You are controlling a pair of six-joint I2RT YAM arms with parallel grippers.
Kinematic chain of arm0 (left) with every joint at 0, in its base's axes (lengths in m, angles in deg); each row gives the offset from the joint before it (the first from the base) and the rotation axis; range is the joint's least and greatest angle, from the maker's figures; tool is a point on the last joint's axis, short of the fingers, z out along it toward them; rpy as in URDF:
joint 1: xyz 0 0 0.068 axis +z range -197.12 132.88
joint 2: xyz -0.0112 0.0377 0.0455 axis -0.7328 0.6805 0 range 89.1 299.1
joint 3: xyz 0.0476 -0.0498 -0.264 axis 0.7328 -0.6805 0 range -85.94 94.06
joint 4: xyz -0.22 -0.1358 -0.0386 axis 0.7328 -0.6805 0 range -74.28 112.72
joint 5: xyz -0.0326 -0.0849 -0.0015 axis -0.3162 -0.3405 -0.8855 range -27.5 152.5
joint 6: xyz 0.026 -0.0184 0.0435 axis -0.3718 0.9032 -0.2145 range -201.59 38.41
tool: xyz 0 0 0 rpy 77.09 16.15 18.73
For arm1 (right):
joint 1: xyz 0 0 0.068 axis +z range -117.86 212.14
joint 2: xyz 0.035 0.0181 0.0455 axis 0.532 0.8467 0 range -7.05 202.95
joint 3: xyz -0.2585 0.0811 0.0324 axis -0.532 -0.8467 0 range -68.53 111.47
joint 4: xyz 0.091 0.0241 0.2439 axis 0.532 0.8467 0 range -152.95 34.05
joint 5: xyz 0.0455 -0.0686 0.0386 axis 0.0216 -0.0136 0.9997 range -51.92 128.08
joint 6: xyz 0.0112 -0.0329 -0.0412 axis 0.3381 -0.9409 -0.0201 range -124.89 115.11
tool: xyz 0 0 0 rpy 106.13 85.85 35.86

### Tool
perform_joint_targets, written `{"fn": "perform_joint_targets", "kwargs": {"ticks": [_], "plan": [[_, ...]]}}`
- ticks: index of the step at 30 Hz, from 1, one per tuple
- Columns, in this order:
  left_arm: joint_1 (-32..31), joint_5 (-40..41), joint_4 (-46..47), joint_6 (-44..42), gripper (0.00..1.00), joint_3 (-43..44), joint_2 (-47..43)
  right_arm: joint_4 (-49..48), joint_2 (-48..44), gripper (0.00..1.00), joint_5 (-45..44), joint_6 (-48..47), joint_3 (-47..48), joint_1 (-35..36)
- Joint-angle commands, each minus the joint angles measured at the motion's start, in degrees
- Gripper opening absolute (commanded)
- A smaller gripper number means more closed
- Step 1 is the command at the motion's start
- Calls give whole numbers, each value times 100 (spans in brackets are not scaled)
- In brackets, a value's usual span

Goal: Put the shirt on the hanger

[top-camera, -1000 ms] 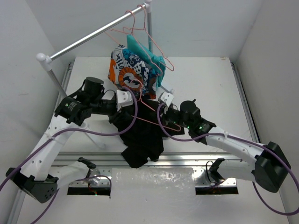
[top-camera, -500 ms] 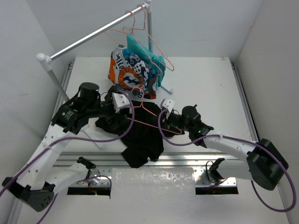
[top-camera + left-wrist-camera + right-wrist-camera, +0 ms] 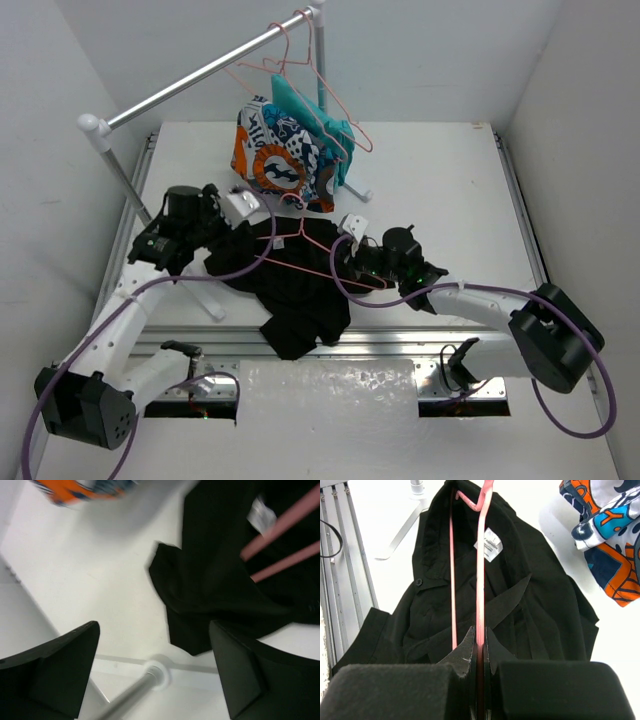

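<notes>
The shirt (image 3: pixel 290 285) lies crumpled on the table (image 3: pixel 440 180) with its white neck label (image 3: pixel 489 544) showing. I take that label as my mark. The hanger (image 3: pixel 480 580) lies across the fabric, two pink wires running just beside the label and the hook bend just past it at the collar edge. As far as I can see, the hanger arm toward my left gripper is already inside the shirt.

My right gripper (image 3: pixel 480 636) is pressed together on one hanger wire, on the hem side of the label. The hold is narrow, so the wire may swivel in it. My left gripper (image 3: pixel 153 630) has its fingers spread wide with nothing between them. It hovers above a dark flap of the shirt, on the side of the label toward my left arm, clear of the cloth.

Step in hand, as I judge it: take the collar with the left and feed the other hanger arm into the neck opening.

To do it well:
- Come down close beside the label and pinch one layer only, the back of the collar, not the bunched folds below it.
- Lift just enough to open the neck.
- Hold the right steady and the wire level, then slide the hanger arm toward the shoulder, away from the label.
- Keep the pink wire out of the left pinch.
- The patterned garment (image 3: pixel 280 160) sits beyond the label, so keep the lift short of it.
</notes>
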Motion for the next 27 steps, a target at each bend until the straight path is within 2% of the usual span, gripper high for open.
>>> {"fn": "perform_joint_targets", "kwargs": {"ticks": [1, 4, 5, 7, 11, 16, 19, 20, 22, 24, 25, 26, 27], "plan": [[35, -323, 618, -1147, 92, -501, -436, -499, -40, 0, 181, -33, 44, -34], [271, -797, 542, -1544, 98, -590, -253, -507, -32, 0, 216, -15, 27, -52], [490, -1286, 455, -1712, 99, -642, -139, -507, -32, 0, 225, -7, 18, -52], [711, -1615, 593, -2089, 100, -818, -68, -542, -23, 0, 242, -6, -8, -61], [712, -1808, 1559, -2056, 100, -1319, 256, -578, -23, 0, 304, -6, -17, -61], [712, -2712, 1597, -2319, 98, -1276, 924, -551, -58, 0, 400, -50, 18, -52], [720, -3144, 1368, -2566, 84, -1197, 1109, -525, -84, 0, 409, -94, 0, -61], [712, -3345, 1394, -2496, 58, -1197, 1119, -542, -84, 0, 409, -103, 0, -52], [703, -3513, 1517, -2391, 39, -1214, 1128, -534, -67, 0, 444, -129, 0, -52], [703, -3619, 1500, -2373, 37, -1179, 1119, -560, -41, 0, 480, -147, 18, -61], [703, -3785, 1360, -2425, 29, -1144, 1119, -569, -23, 0, 515, -156, 27, -61], [703, -3883, 1272, -2451, 27, -1109, 1128, -595, -5, 0, 532, -173, 44, -61], [703, -3971, 1201, -2469, 16, -1057, 1119, -604, -5, 0, 559, -173, 62, -61]]}}
